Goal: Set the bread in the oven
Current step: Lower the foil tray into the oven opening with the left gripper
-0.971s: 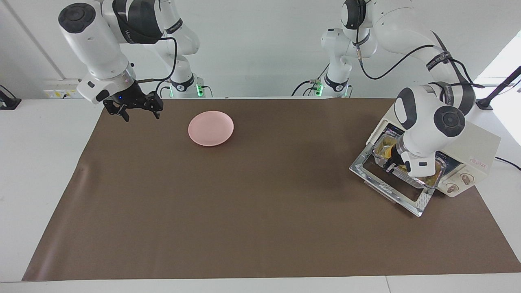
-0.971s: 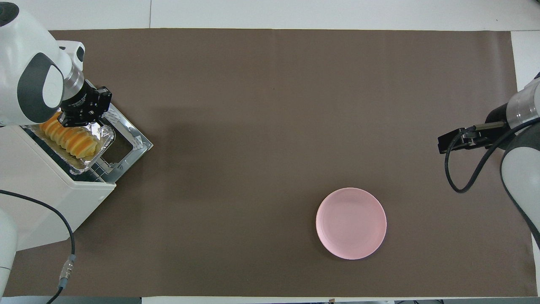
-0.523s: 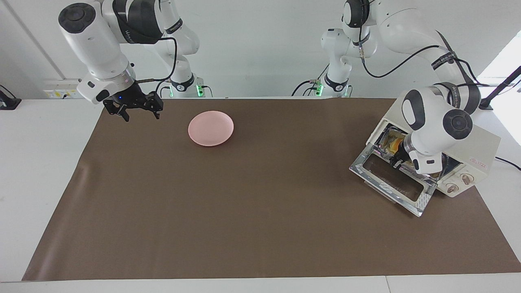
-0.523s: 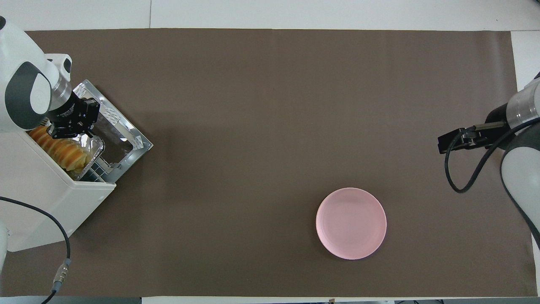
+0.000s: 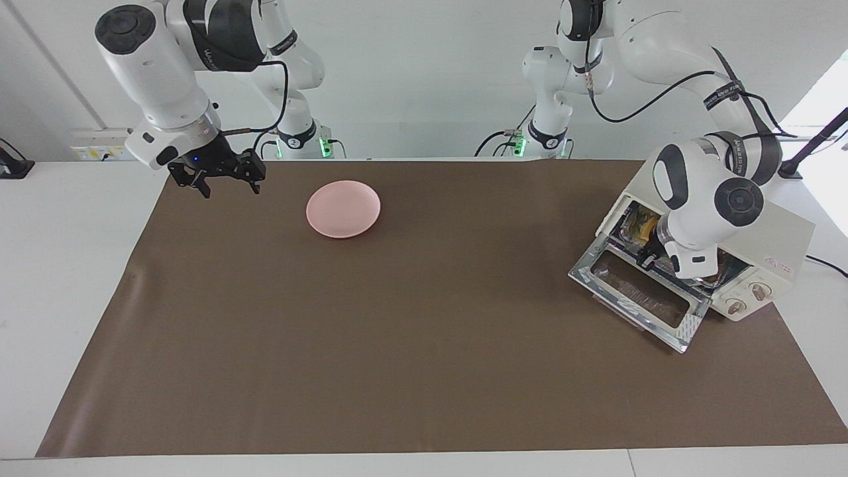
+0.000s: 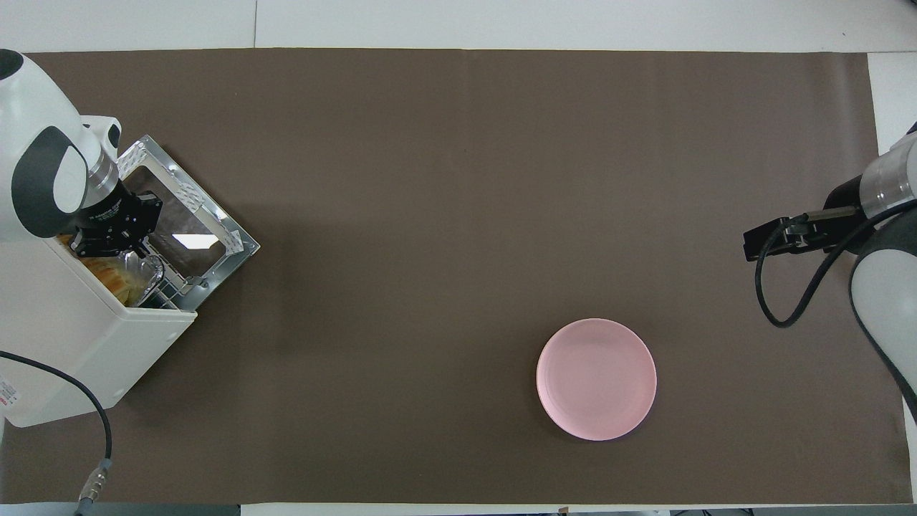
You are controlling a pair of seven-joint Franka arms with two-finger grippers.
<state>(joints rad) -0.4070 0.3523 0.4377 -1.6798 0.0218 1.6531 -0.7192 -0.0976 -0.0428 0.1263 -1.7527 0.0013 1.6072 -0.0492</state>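
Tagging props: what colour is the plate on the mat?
Plain pale pink, no pattern. The plate shows best in the overhead view.

High facing view, steep overhead, shared table (image 5: 424, 318)

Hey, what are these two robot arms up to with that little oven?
The left arm's hand is at the mouth of the oven, whose door lies open. The bread sits in a foil tray that is almost fully inside the oven, only its front edge showing. The right arm's hand waits in the air over the table's right side, near a pink plate with nothing on it.
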